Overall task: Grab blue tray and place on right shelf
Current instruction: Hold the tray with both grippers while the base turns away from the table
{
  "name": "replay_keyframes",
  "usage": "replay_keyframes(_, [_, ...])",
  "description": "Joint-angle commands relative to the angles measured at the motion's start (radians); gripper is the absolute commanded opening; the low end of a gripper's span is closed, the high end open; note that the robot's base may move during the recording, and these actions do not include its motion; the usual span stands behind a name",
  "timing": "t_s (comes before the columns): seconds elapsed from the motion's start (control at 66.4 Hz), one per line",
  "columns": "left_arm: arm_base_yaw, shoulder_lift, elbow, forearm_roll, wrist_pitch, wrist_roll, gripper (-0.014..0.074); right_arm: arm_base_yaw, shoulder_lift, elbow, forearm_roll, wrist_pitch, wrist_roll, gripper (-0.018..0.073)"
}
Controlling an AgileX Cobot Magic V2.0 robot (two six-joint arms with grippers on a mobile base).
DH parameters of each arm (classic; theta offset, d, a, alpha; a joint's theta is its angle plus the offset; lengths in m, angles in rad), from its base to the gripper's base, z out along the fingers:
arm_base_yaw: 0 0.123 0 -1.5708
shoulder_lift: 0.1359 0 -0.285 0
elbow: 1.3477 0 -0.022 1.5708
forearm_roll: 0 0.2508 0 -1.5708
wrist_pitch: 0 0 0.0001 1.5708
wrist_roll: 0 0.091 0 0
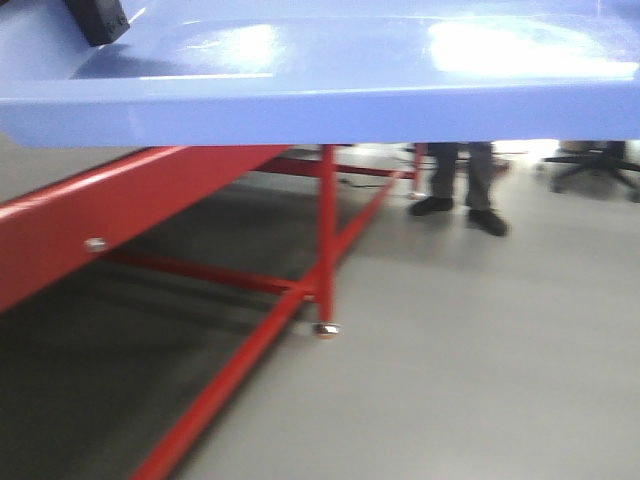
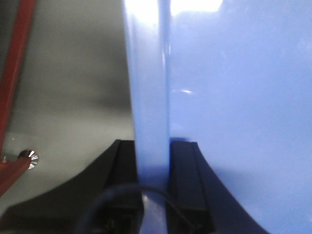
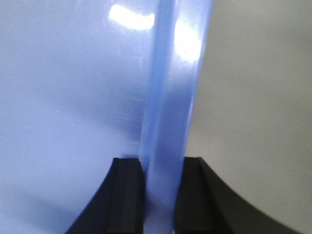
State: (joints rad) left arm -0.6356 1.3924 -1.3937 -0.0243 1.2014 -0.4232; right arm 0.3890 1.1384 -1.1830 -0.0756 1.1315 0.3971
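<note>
Shallow glossy periwinkle-blue plastic tray hangs crosswise between both arms.
Left gripper and right gripper each clamp an opposite rim; shelf unseen.

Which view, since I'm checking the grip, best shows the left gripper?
The left wrist view: the left gripper clamps the blue tray. The front view catches only a dark tip, top left; the right wrist view shows none.

floor open right | red frame left | person's legs ahead
</note>
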Motion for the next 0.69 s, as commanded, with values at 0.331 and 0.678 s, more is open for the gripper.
replay_keyframes(0.331, [-0.005,-0.029,-0.024,0.061,0.109,0.021,-0.0048,-0.008,-0.023,-0.027,-0.082,-0.024,-0.028,0.0063])
replay_keyframes(0.678, [-0.005,-0.029,-0.024,0.061,0.109,0.021,-0.0048,-0.008,-0.023,-0.027,-0.082,-0.024,-0.028,0.0063])
